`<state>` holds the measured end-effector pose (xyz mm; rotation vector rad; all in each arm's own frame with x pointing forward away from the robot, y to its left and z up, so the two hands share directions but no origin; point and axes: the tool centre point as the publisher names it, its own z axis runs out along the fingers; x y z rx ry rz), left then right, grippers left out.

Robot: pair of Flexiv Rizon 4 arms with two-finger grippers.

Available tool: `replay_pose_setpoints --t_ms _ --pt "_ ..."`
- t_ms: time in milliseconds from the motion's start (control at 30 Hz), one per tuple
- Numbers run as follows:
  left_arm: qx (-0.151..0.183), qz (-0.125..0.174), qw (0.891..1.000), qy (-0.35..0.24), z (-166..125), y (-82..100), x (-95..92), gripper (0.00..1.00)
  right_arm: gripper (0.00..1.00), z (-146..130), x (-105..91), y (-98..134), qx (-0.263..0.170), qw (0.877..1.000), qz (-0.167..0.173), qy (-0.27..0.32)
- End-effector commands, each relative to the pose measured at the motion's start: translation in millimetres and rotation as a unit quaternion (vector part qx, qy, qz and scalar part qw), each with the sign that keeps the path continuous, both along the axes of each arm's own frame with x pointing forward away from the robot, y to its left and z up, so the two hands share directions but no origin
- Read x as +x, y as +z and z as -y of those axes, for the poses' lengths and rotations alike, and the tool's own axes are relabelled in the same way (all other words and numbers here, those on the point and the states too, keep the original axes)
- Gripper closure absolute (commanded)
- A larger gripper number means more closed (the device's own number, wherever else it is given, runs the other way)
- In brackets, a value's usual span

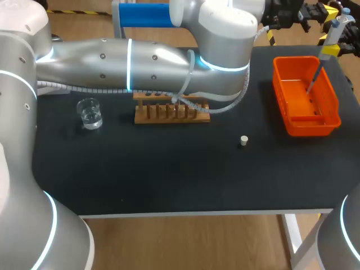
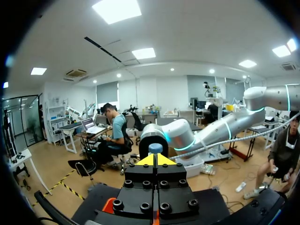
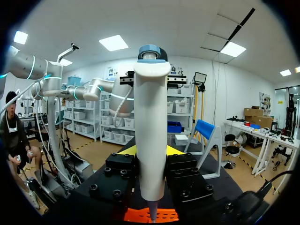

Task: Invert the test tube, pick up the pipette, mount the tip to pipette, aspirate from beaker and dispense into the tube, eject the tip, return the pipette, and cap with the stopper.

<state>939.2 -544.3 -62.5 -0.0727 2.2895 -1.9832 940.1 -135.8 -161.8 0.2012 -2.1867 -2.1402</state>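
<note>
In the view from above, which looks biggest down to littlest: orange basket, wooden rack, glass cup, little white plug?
1. orange basket, biggest
2. wooden rack, though the left arm hides part of it
3. glass cup
4. little white plug, smallest

The black matte rectangular table top (image 1: 169, 180) stands on a white metal leg (image 1: 291, 233) over a light brown wooden floor (image 1: 197, 242); white ceiling light panels (image 2: 117, 9) are shining

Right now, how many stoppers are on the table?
1. The stopper lies on the table, between the wooden rack and the orange bin; the left arm could hide others.
</note>
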Motion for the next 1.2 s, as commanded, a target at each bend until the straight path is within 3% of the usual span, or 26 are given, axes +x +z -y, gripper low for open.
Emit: replay_pose_setpoints --t_ms 33,1200 --pt "-0.104 0.013 0.994 -0.003 6.3 -3.8 0.2 1.0 1.0 0.1 0.5 0.8 -0.002 1.0 0.001 0.001" --pt "-0.102 -0.014 0.995 -0.007 12.6 -22.8 2.3 1.0 1.0 0.1 0.5 0.8 -0.002 1.0 0.001 0.001"
